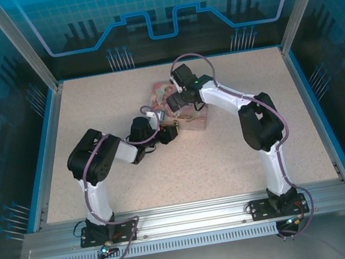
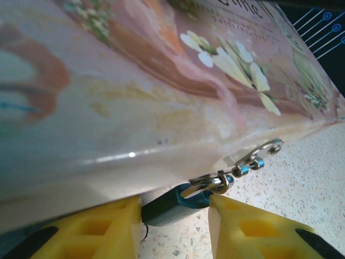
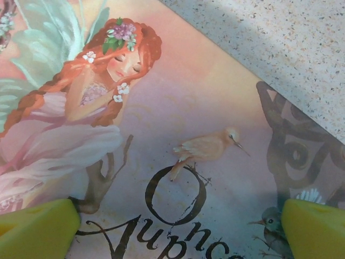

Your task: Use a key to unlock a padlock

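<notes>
Left of centre on the speckled beige counter [image 1: 186,173], the left hand [image 2: 173,209] sits against the pink illustrated rectangular tin box [image 2: 161,97], its yellow fingers [image 2: 108,221] flanking the tiny dark bluish padlock [image 2: 164,208] at the tin's lower edge; whether they clamp it I cannot tell. The small metal shackle [image 2: 207,186] hooks into silvery rings [image 2: 253,159] by the tin. Further right, the right hand [image 3: 180,221] hovers over the fairy-painted lid [image 3: 215,108], fingers spread wide, holding nothing.
</notes>
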Action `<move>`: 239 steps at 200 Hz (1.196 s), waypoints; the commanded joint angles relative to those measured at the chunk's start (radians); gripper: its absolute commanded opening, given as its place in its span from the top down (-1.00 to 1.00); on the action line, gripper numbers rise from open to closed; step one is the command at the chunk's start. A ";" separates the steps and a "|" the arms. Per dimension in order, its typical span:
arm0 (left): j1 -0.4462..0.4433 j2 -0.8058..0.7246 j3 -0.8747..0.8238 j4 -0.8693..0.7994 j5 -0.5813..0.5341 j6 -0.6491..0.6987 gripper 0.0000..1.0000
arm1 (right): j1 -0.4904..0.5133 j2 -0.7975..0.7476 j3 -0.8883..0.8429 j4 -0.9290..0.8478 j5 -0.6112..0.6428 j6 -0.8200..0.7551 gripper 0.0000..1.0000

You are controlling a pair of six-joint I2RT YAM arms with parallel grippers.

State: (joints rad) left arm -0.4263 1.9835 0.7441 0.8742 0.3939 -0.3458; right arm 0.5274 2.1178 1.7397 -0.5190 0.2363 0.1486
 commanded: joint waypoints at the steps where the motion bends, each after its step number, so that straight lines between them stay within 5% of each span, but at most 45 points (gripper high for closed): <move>1: -0.039 0.023 0.035 0.048 0.053 -0.005 0.24 | 0.027 0.039 -0.053 -0.127 -0.054 -0.019 -1.00; 64: -0.068 0.006 0.025 0.085 0.035 -0.046 0.36 | 0.026 0.038 -0.043 -0.159 -0.050 -0.014 -1.00; 119: -0.062 0.032 0.006 0.147 -0.083 -0.107 0.27 | 0.025 0.029 -0.061 -0.144 -0.063 -0.011 -1.00; 191: -0.063 0.036 -0.009 0.183 -0.075 -0.157 0.72 | 0.022 -0.018 -0.113 -0.052 -0.102 -0.011 -1.00; 239: -0.053 -0.071 -0.024 0.093 -0.112 -0.413 1.00 | -0.020 -0.267 -0.264 0.178 -0.100 -0.116 -1.00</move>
State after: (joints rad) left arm -0.4896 1.9945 0.7250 0.9779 0.3286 -0.5983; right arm 0.5259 1.9942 1.5570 -0.4175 0.1673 0.1162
